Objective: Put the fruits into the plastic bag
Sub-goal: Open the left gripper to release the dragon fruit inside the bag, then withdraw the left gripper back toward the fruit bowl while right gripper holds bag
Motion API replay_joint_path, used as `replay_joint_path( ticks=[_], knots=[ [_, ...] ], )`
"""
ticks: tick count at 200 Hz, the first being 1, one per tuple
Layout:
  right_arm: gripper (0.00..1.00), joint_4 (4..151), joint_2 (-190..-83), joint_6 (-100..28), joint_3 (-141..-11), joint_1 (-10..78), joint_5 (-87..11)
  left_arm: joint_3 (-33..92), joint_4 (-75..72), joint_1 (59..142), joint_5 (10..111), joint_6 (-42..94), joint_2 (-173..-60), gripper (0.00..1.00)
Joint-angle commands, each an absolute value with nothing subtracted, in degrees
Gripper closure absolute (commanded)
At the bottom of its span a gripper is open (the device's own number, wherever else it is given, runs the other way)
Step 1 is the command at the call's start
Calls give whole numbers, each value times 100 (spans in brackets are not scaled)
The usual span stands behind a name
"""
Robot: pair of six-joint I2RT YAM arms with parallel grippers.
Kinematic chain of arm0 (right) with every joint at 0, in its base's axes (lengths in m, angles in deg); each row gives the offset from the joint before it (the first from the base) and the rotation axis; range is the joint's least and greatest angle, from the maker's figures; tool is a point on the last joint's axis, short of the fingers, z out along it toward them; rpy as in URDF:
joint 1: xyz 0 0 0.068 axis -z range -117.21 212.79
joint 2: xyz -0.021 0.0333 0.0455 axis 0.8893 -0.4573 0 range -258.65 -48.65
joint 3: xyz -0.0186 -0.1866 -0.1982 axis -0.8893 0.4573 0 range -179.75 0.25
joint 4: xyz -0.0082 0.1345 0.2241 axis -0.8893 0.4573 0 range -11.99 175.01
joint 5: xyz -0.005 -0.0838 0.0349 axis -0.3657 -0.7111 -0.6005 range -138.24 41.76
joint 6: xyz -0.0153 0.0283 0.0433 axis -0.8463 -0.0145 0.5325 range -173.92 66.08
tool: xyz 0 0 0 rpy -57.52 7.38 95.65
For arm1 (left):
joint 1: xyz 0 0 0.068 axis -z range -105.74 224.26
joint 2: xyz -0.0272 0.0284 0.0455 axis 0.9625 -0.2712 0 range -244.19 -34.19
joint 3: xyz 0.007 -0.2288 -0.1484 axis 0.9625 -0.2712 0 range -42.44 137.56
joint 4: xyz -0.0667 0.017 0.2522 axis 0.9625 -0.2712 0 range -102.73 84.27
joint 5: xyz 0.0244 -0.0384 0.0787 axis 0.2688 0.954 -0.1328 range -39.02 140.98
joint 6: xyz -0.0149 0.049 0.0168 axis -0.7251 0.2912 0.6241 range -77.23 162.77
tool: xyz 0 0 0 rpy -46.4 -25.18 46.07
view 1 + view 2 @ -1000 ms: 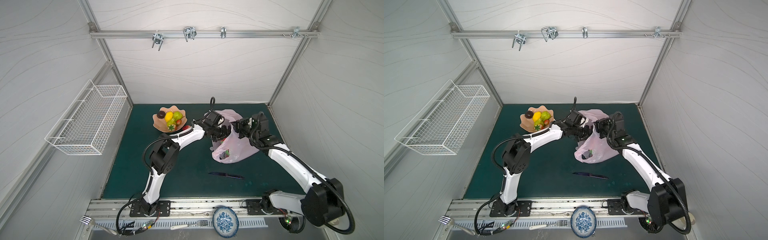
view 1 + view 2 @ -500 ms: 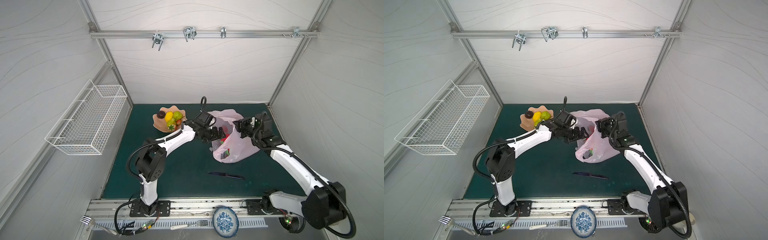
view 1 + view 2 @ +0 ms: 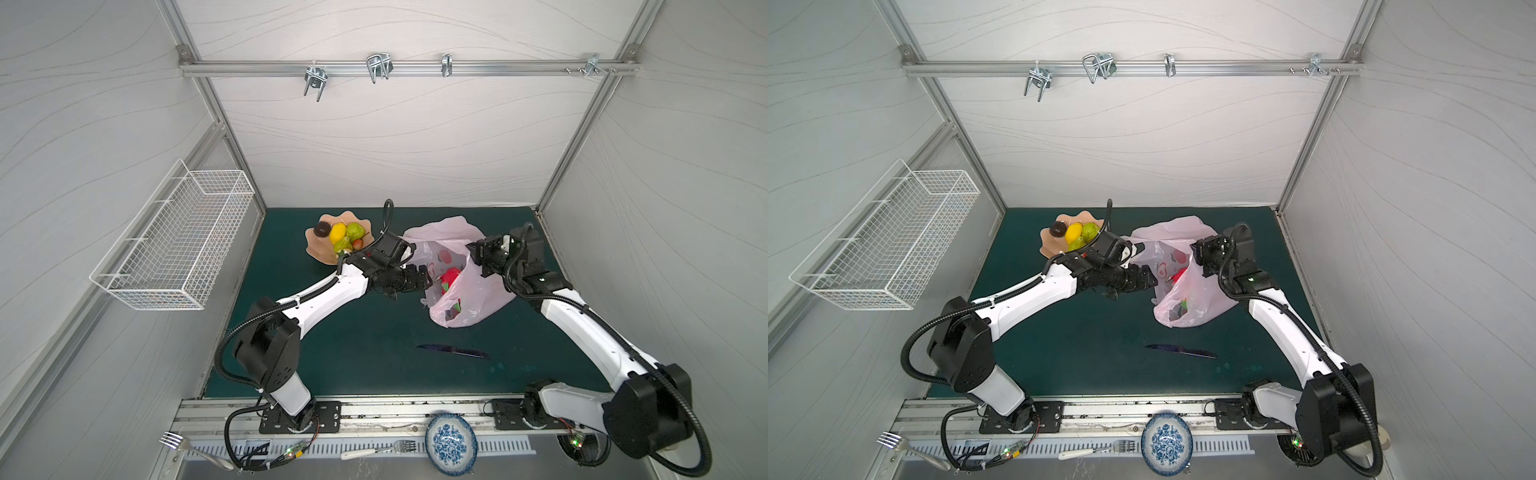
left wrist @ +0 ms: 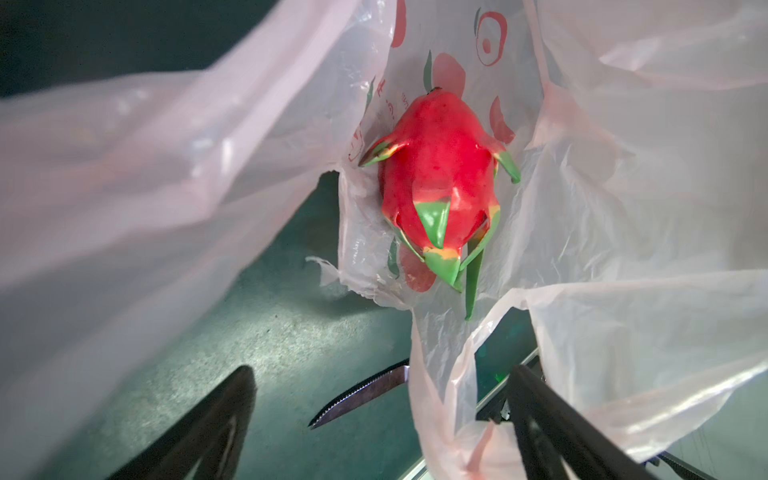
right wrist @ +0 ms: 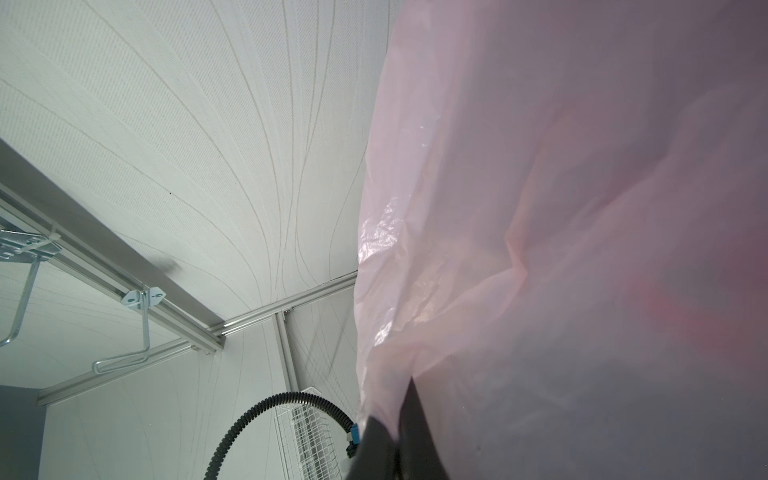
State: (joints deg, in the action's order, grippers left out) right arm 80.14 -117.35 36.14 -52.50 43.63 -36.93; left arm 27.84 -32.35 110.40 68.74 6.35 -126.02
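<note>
The dragon fruit (image 4: 440, 178) lies inside the open mouth of the plastic bag (image 3: 478, 291), resting on the pink film. Its long axis runs roughly from the back of the surface (image 3: 353, 332) to the front. The green-tipped leafy end points toward the knife (image 3: 453, 351) and the blunt red end toward the back wall.

The left arm reaches from its front-left base with the elbow bent and the forearm stretched toward the bag. The left tool (image 3: 428, 280) is released, its fingers (image 4: 208, 428) spread wide with nothing clasped. It sits at the bag's left edge, and the dragon fruit (image 3: 451, 277) is just beyond the fingertips, apart from them.

The right arm rises from the front right, its wrist bent toward the middle. The right tool (image 3: 478, 257) is clenched on the bag's rim, and its wrist view shows film (image 5: 582, 208) bunched at the closed fingertips (image 5: 411, 415). That edge is lifted above the dragon fruit, on the side opposite the left tool.

The lemon (image 3: 337, 232), a green pear (image 3: 355, 230), the dark brown fruit (image 3: 321, 229) and a strawberry (image 3: 357, 244) sit in the bowl (image 3: 318, 253) behind the left wrist.
</note>
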Motion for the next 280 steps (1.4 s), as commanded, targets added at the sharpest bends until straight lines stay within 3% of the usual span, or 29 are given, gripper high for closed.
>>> replay_joint_path(
  ticks=[1, 40, 61, 80, 122, 193, 237, 280],
  knots=[
    [100, 8056, -11667, 3703, -5345, 4429, -3798, 2559, -2760, 10737, 6732, 749, -12168, 8],
    [100, 8091, -11667, 3672, -5400, 4433, -3804, 2206, -2961, 10356, 6157, 1165, -11622, 11],
    [100, 8096, -11689, 3672, -5406, 4437, -3804, 2087, -2706, 10215, 6486, 1366, -11517, 9],
    [100, 8117, -11720, 3669, -5432, 4437, -3803, 2373, -2846, 10194, 6916, 1626, -11735, 9],
    [100, 8249, -11842, 3543, -5657, 4447, -3705, 2956, -2986, 10195, 6865, 1692, -12202, 9],
    [100, 8574, -11740, 3617, -5907, 4437, -3796, 4005, -3144, 10192, 7075, 2016, -13545, 21],
    [100, 8595, -11674, 3748, -5950, 4381, -3822, 4953, -3324, 10190, 6981, 2192, -14217, 40],
    [100, 8697, -11537, 3881, -6026, 4388, -3945, 5954, -3752, 10165, 6963, 2596, -14861, 93]
  ],
)
